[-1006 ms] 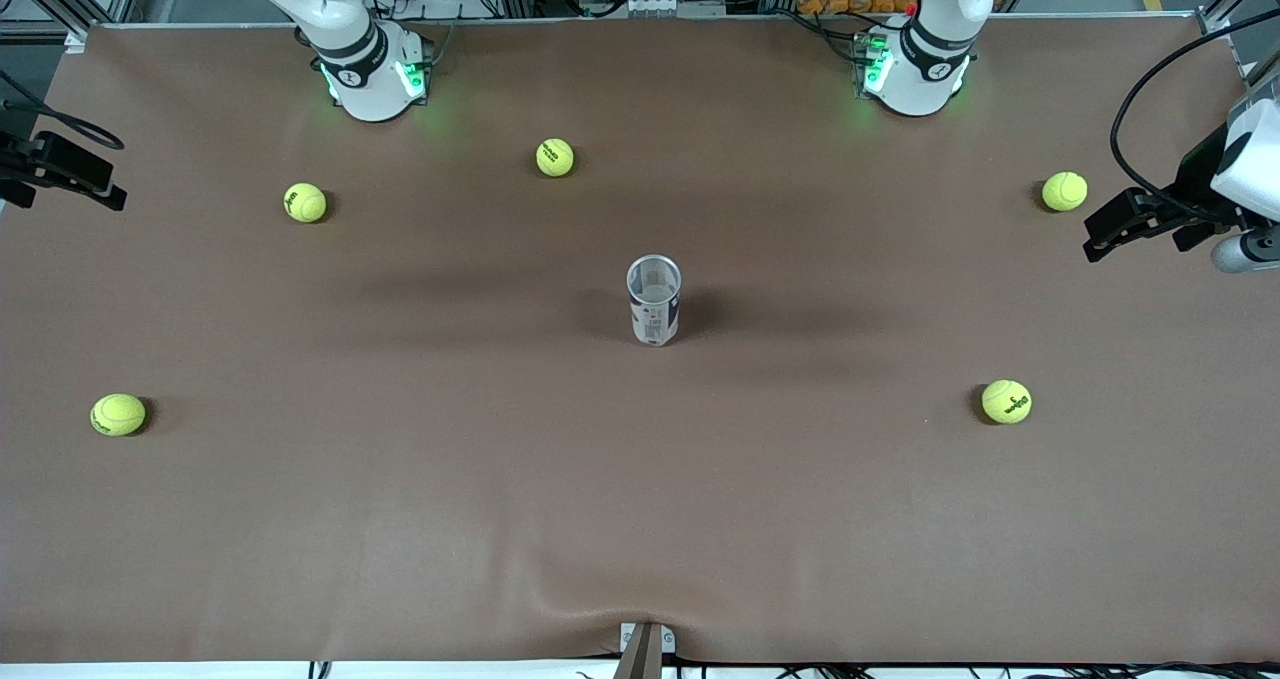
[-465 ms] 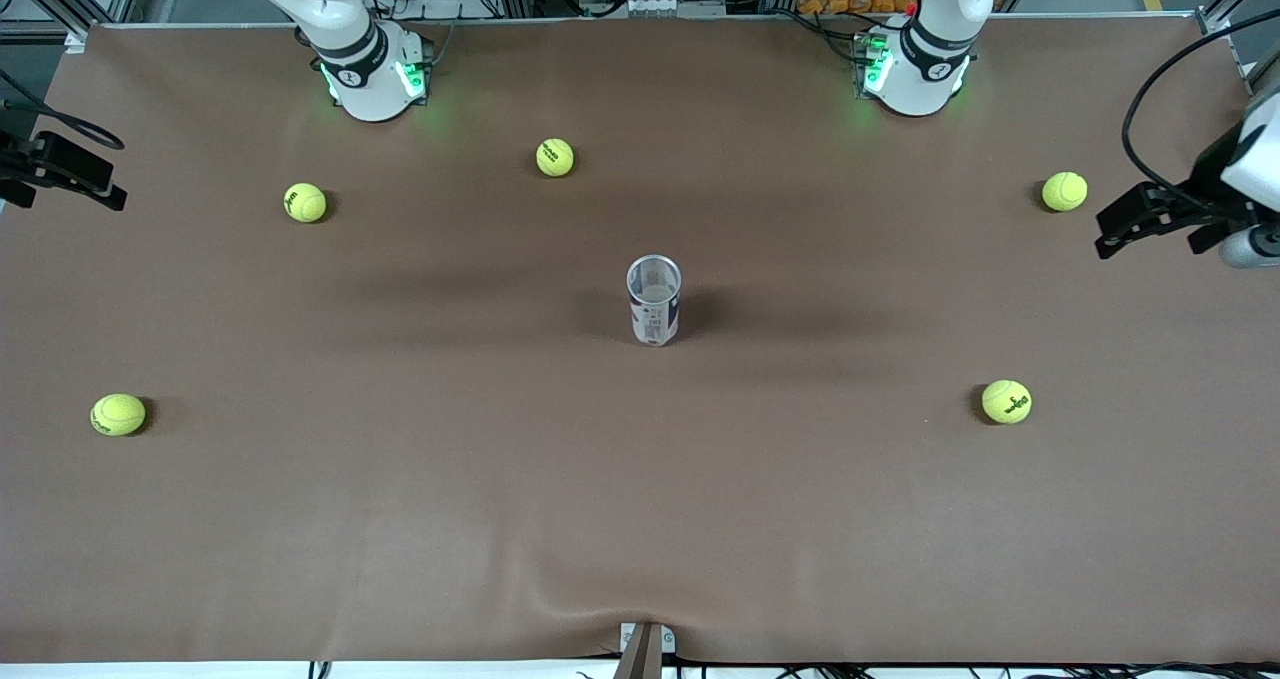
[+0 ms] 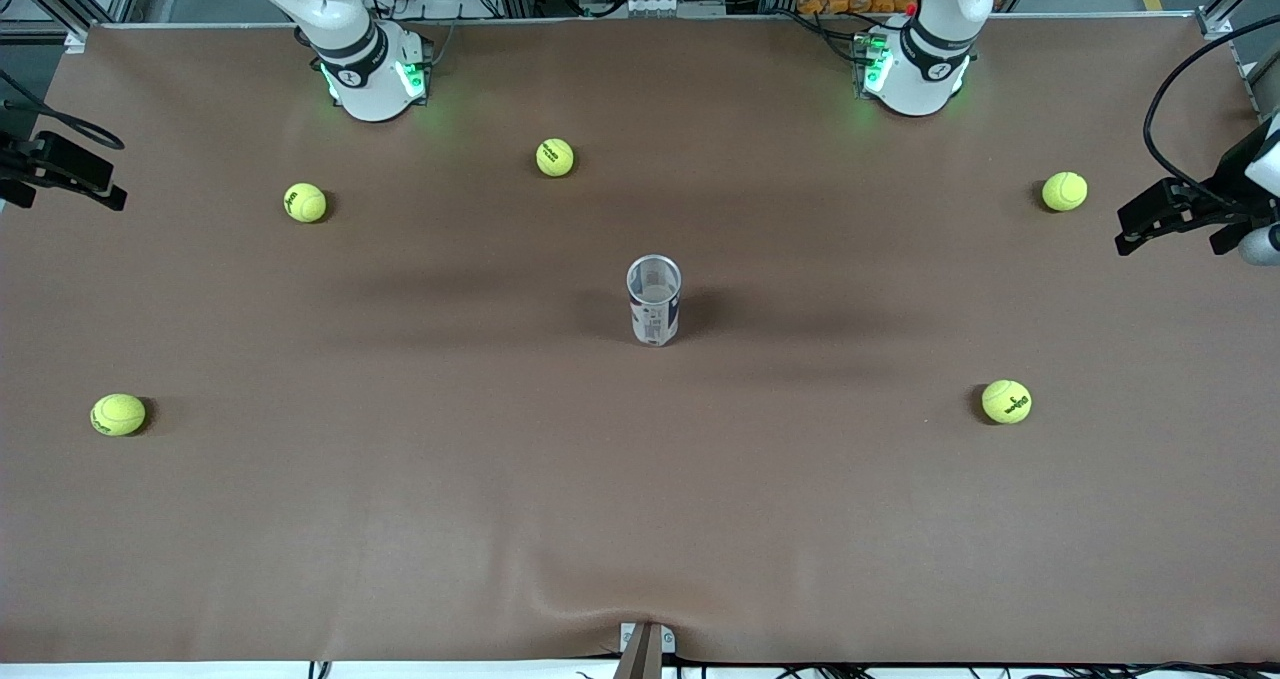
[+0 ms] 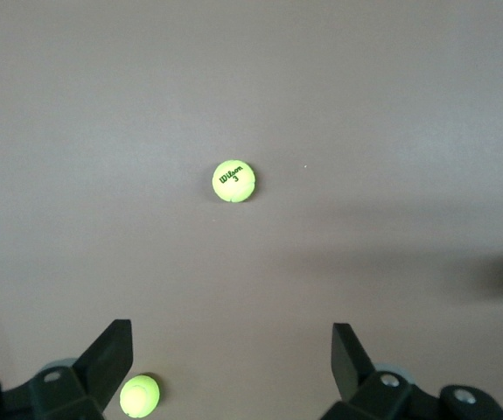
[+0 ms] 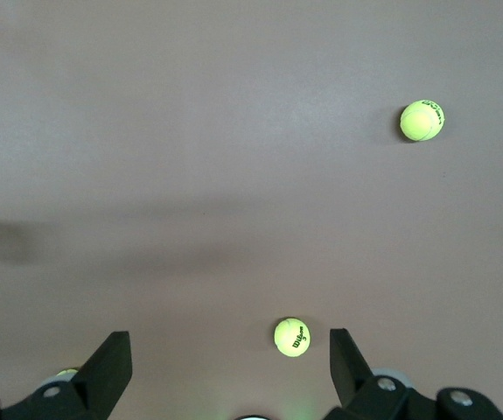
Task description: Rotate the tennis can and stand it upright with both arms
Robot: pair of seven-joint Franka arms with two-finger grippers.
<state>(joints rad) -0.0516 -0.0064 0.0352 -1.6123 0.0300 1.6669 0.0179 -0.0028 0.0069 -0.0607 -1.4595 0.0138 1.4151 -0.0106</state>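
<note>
At mid-table your tennis can [image 3: 654, 311] is standing upright, open mouth up, well apart from both grippers. Your left gripper [image 3: 1165, 216] is hanging over the table's edge at the left arm's end, fingers [image 4: 111, 354] spread wide; your right gripper [image 3: 62, 172] is waiting over its own end, fingers [image 5: 111, 363] likewise apart.

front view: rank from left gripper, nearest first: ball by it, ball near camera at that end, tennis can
1. Ball beside the left gripper, at the left arm's end.
2. Ball at the same end, nearer the camera.
3. Tennis can, upright mid-table.
</note>
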